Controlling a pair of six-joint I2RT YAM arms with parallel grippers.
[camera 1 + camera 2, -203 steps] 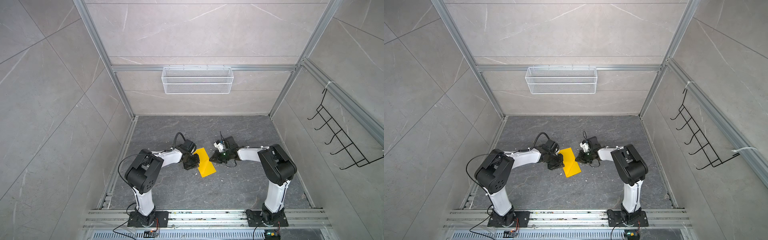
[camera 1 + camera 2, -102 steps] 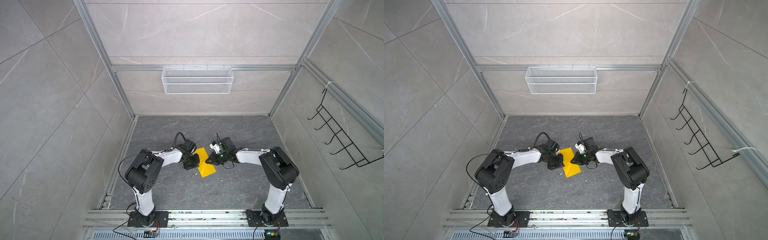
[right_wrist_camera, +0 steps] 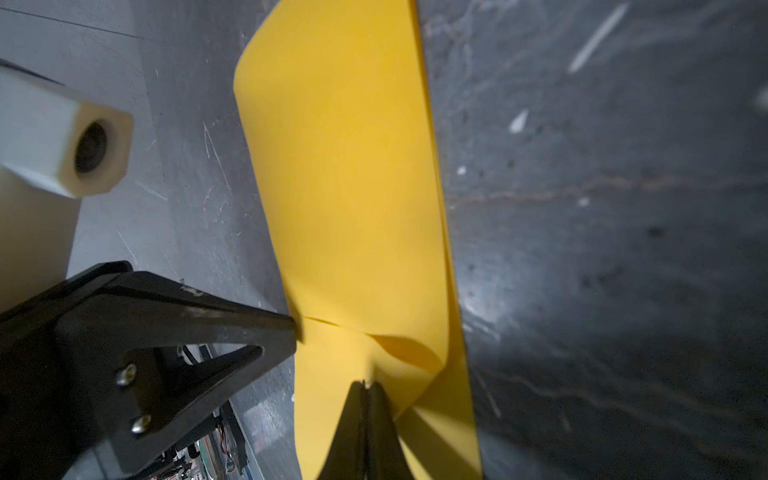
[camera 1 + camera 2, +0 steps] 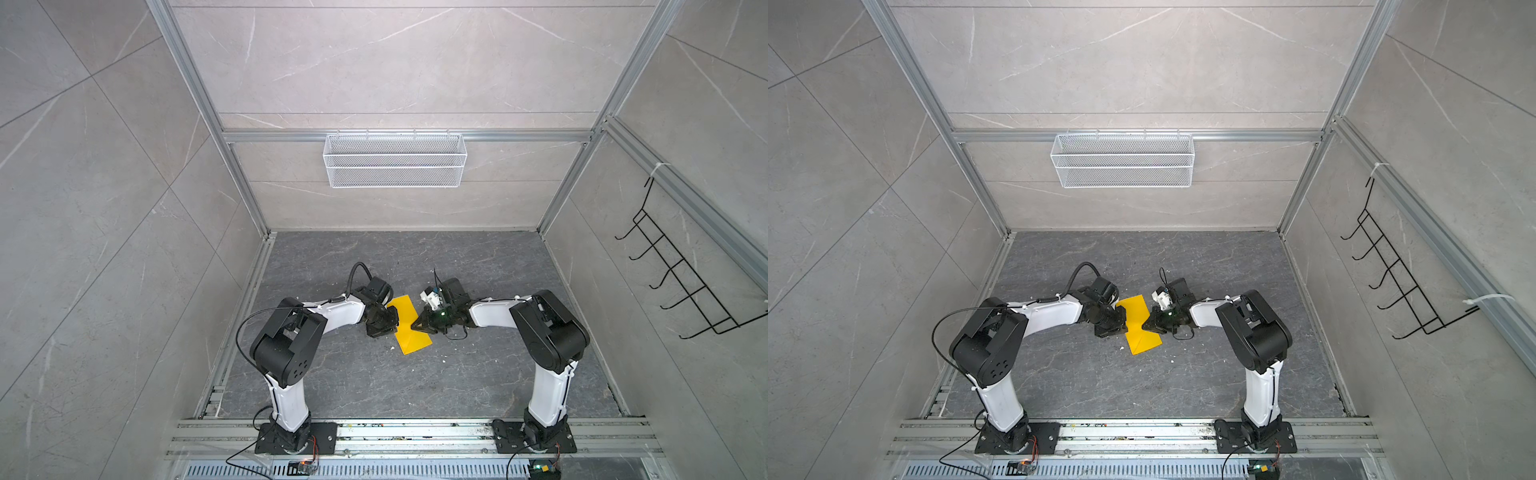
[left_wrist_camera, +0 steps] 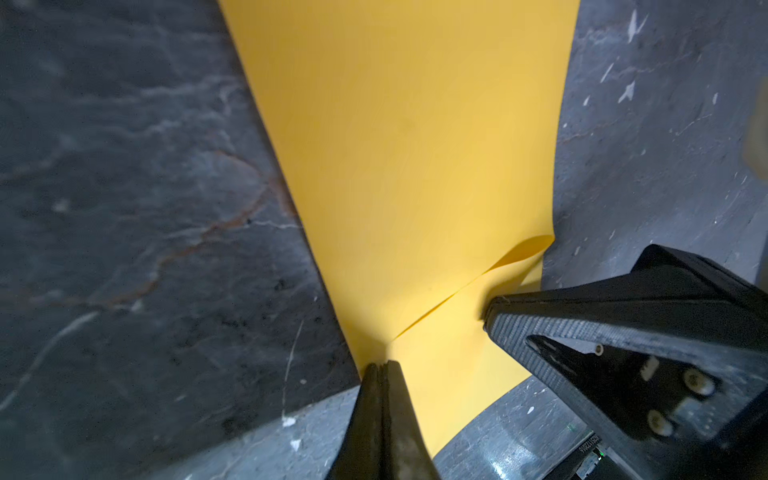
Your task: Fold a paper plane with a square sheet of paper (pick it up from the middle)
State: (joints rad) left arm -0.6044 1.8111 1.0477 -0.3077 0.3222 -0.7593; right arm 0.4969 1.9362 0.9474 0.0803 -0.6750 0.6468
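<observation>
The yellow sheet lies on the desk, touched by the tight-closed left tool and right tool, the left at one edge, the right in from the other. From above, both tools hide their contact points.

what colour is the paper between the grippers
Plain bright yellow, no markings. The paper shows best in the left wrist view.

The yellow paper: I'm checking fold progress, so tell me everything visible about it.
The square sheet of paper is thin, plain bright yellow, showing as a narrow strip on the dark grey table. The left gripper and right gripper, both shut, touch it near mid-length, the left at one long edge, the right in from the other; a crease runs between them and the paper buckles up there.
</observation>
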